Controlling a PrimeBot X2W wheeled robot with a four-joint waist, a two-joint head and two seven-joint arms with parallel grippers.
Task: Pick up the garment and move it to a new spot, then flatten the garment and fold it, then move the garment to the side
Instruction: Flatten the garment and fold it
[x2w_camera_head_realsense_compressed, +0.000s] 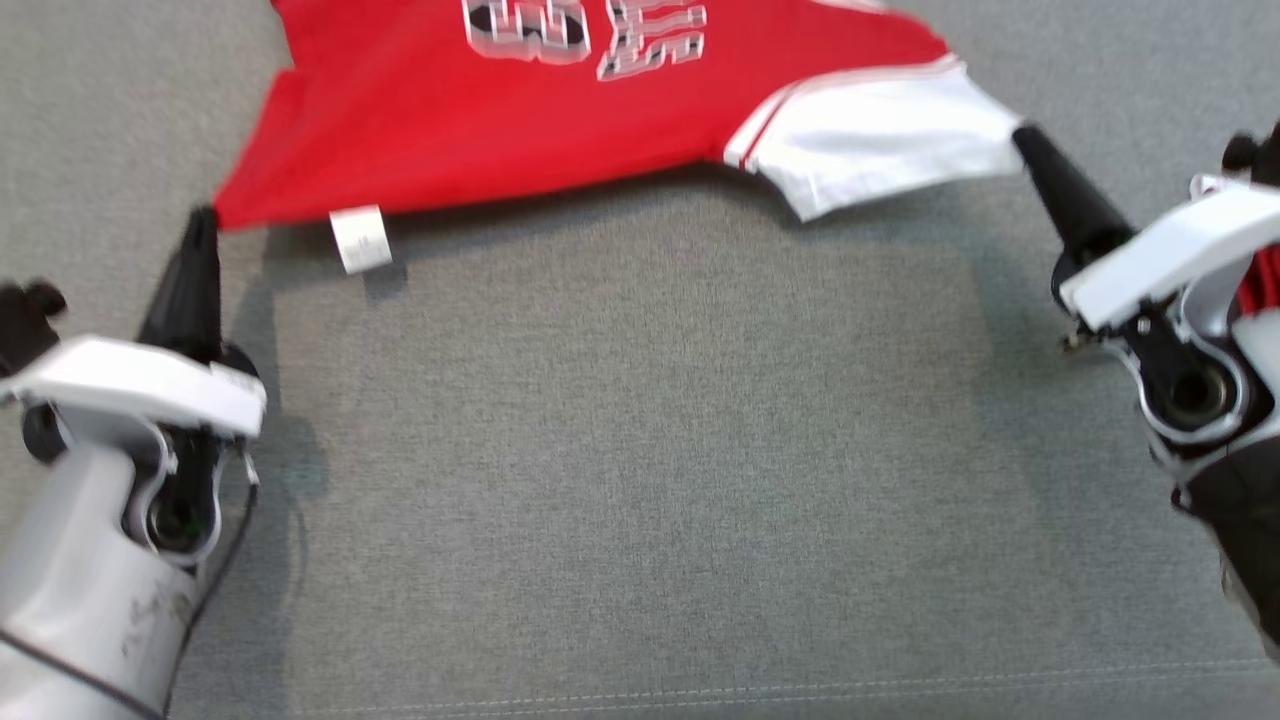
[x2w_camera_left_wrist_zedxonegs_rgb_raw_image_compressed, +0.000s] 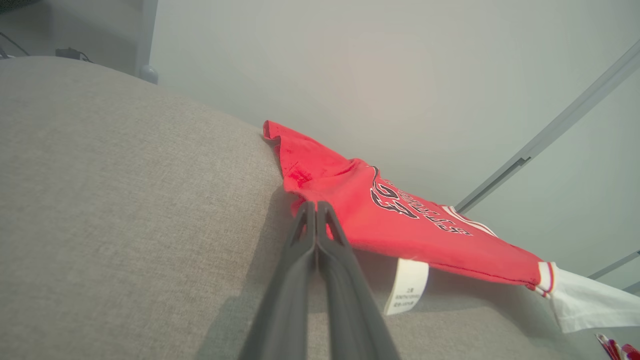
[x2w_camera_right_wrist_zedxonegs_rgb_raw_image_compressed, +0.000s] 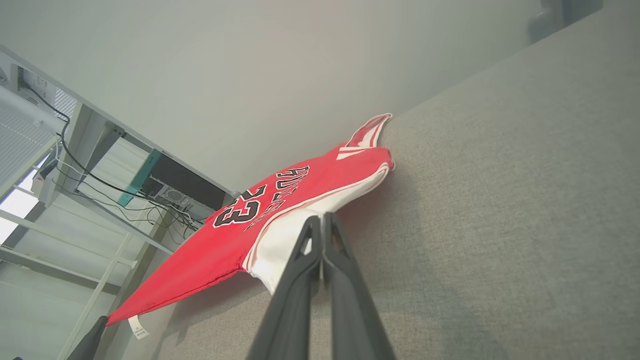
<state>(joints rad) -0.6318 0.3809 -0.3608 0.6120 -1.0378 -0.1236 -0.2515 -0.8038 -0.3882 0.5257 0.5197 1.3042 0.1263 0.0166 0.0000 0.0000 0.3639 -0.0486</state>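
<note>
grey fabric surface (x2w_camera_head_realsense_compressed: 640, 450), pale wall (x2w_camera_left_wrist_zedxonegs_rgb_raw_image_compressed: 400, 75); left fingers (x2w_camera_head_realsense_compressed: 195, 270) pinch garment (x2w_camera_head_realsense_compressed: 480, 120) corner, right fingers (x2w_camera_head_realsense_compressed: 1065, 190) pinch white sleeve (x2w_camera_head_realsense_compressed: 880, 130)

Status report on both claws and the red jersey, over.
Left claw shut on corner of red-and-white printed cloth jersey. Right claw shut on its white sleeve. Near edge stretched, raised off grey fabric surface. White label dangling, nothing obstructing.

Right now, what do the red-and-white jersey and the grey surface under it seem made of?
The red-and-white jersey: probably thin, soft knit cloth, matte; it sags and creases limply. The grey surface: coarse woven upholstery fabric, matte; visible weave and a stitched seam.
</note>
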